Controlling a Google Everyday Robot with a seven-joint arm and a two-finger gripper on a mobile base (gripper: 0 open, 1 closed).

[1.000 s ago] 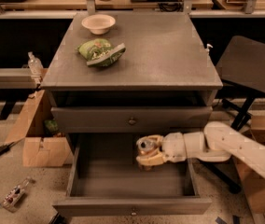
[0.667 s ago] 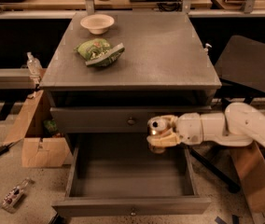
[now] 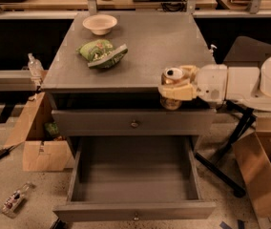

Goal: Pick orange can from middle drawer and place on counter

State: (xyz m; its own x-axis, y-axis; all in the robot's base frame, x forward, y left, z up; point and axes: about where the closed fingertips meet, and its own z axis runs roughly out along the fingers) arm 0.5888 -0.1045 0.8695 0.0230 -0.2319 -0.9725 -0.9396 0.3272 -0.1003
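My gripper [image 3: 177,86] is shut on the orange can [image 3: 171,100], which hangs upright in front of the counter's front right edge with its silver top about level with the counter surface. The can's brownish-orange body shows below the cream fingers [image 3: 179,92]. My white arm reaches in from the right. The middle drawer [image 3: 134,211] stands pulled open below and nothing shows inside it. The grey counter [image 3: 154,46] lies just behind the can.
A green snack bag [image 3: 101,52] and a white bowl [image 3: 99,24] sit on the counter's back left. The top drawer [image 3: 134,123] is closed. Cardboard boxes stand on the floor at left [image 3: 35,147] and right [image 3: 259,171]. A black stand [image 3: 231,142] is at right.
My gripper has lifted the orange can out of the open middle drawer, up past the top drawer's front to the counter's front right edge.
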